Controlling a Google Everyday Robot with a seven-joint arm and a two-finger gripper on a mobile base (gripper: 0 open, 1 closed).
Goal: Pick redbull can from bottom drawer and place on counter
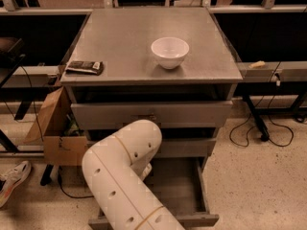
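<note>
The bottom drawer (189, 188) is pulled open at the foot of the grey cabinet, and the right half of its plain grey inside shows bare. My white arm (125, 174) bends over the drawer's left half and reaches down into it. The gripper is below the arm's elbow, partly hidden behind the arm. The redbull can is hidden from this view. The counter (120, 37) is the cabinet's flat grey top, well above the arm.
A white bowl (170, 51) stands on the counter right of centre, and a dark flat packet (85, 67) lies at its front left corner. A cardboard box (53, 131) and a shoe (12, 178) sit on the floor at left. Cables (261, 133) trail at right.
</note>
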